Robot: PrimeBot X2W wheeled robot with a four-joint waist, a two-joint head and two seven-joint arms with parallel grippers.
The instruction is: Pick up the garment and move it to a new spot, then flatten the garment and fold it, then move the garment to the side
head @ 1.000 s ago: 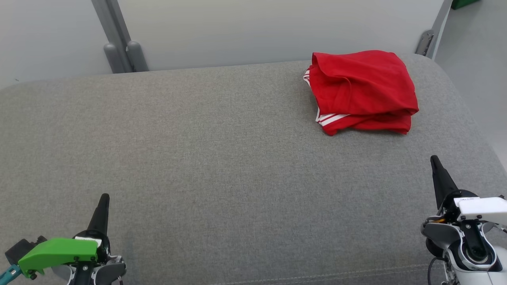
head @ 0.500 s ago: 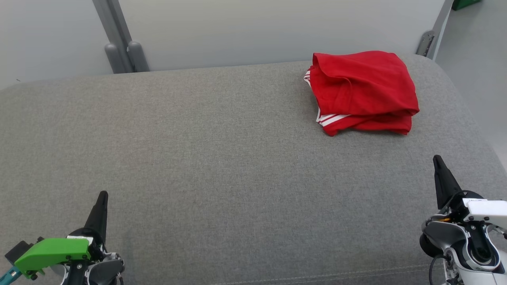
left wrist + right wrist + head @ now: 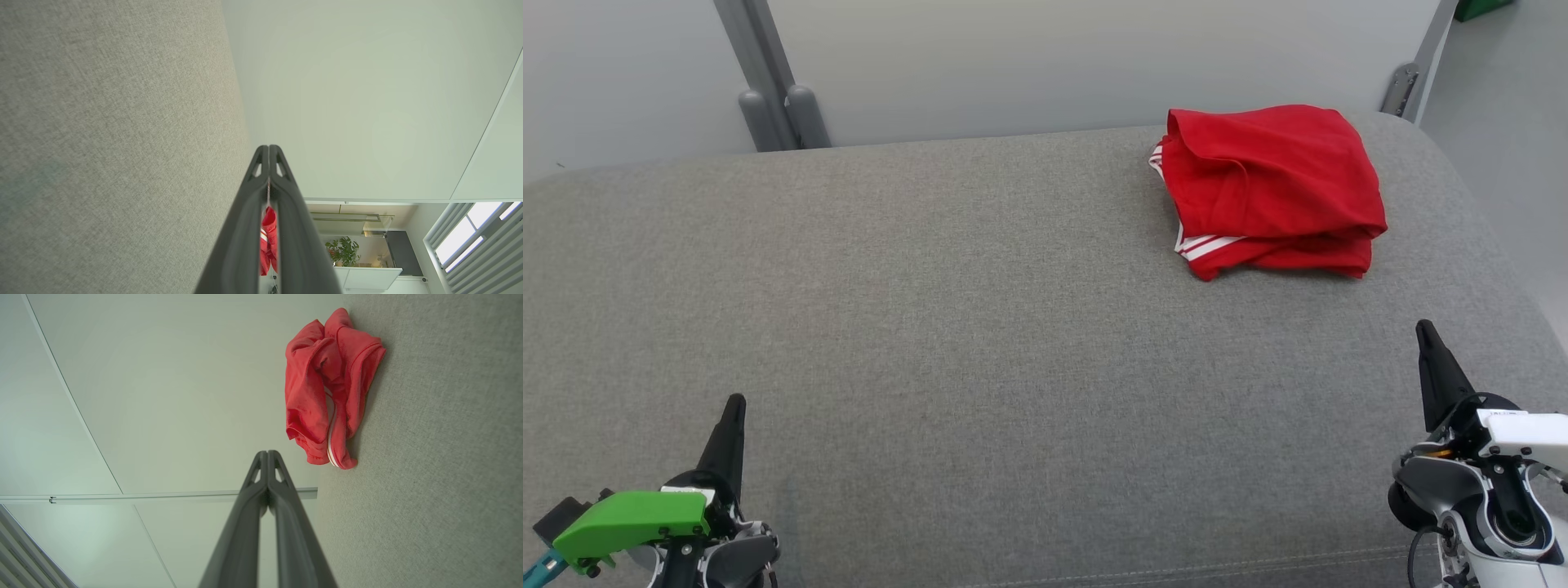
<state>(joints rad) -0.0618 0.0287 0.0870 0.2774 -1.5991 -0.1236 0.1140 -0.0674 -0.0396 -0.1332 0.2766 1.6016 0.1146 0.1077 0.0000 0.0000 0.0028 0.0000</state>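
Nearest, the left tool (image 3: pixel 732 412) and right tool (image 3: pixel 1426 336) are at the near corners of the grey padded surface (image 3: pixel 980 343), each with its fingers pressed together and holding nothing. Far off on the right, by the back edge, lies the red garment (image 3: pixel 1270 184), bunched in loose folds with white stripes showing. It looks light, soft and floppy, so pinching a thick outer fold or hem should lift it best.

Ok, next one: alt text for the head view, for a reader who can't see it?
A loosely folded red garment with white stripes lies at the far right of a grey fabric surface. The left gripper and right gripper rest shut near the bottom corners, well clear of it.
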